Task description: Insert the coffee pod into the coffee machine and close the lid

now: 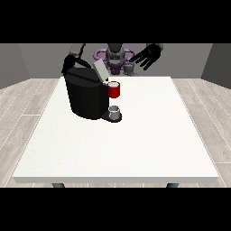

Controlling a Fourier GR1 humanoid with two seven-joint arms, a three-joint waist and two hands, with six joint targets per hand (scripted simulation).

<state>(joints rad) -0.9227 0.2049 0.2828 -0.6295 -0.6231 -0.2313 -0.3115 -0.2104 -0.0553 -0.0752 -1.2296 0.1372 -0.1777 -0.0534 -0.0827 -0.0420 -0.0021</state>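
While the hand at the view's left (71, 62) sits behind the top of the coffee machine (85, 97), mostly hidden by the black body, I cannot tell how it is set. Just right of it the lid (100, 71) stands tilted up and open, so the closing step is judged not yet done. A red thing at the machine (114, 90) shows at the front, and below it a small grey thing (115, 109) sits on the machine's base; whether that is the coffee pod I cannot tell, and the pod does not plainly show elsewhere. Further right, the hand at the view's right (148, 56) hangs raised above the far edge of the bench (135, 144), fingers spread wide, holding nothing. The step in hand looks like the lid; the next move calls for pressing the raised lid down flat.
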